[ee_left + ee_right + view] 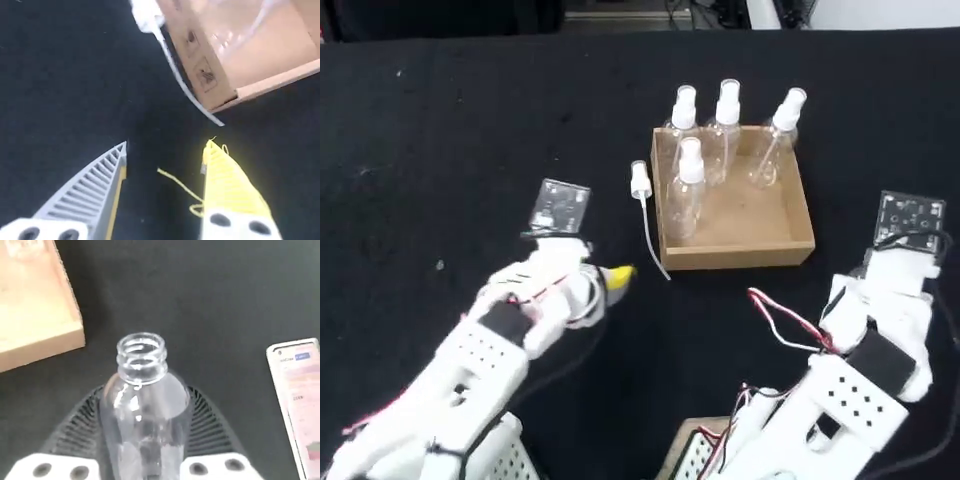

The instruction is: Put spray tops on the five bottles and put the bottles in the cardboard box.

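The cardboard box holds several clear bottles with white spray tops on. A loose spray top lies on the black table against the box's left wall, its thin tube running toward the box's front corner. In the left wrist view the spray top lies beside the box. My left gripper is open a short way to the left of the tube's end, with nothing in it; it is also in the high view. My right gripper is shut on an uncapped clear bottle, right of the box.
A small square circuit board is mounted on my left arm and another circuit board on my right arm. Black cloth covers the table, with open room at the left and in front of the box.
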`<action>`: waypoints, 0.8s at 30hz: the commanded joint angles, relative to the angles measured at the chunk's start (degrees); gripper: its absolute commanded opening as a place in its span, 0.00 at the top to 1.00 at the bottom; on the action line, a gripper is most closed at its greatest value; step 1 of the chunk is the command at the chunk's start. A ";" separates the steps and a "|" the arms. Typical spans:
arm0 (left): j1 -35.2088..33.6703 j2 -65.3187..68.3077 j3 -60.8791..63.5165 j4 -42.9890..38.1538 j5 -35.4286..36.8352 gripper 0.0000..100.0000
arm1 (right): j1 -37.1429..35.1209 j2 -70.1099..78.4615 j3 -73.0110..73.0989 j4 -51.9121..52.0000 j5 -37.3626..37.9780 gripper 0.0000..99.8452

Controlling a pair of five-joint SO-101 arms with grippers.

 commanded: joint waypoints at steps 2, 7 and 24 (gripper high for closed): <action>2.51 10.64 -3.74 -11.78 7.74 0.76 | 4.13 -1.54 -0.48 -1.14 0.88 0.99; 2.33 19.08 -5.49 -21.71 7.82 0.76 | 6.33 -1.54 -0.22 -1.14 4.31 0.99; -1.27 37.45 -18.68 -24.53 8.26 0.76 | 9.32 -1.71 0.04 -1.32 6.33 0.99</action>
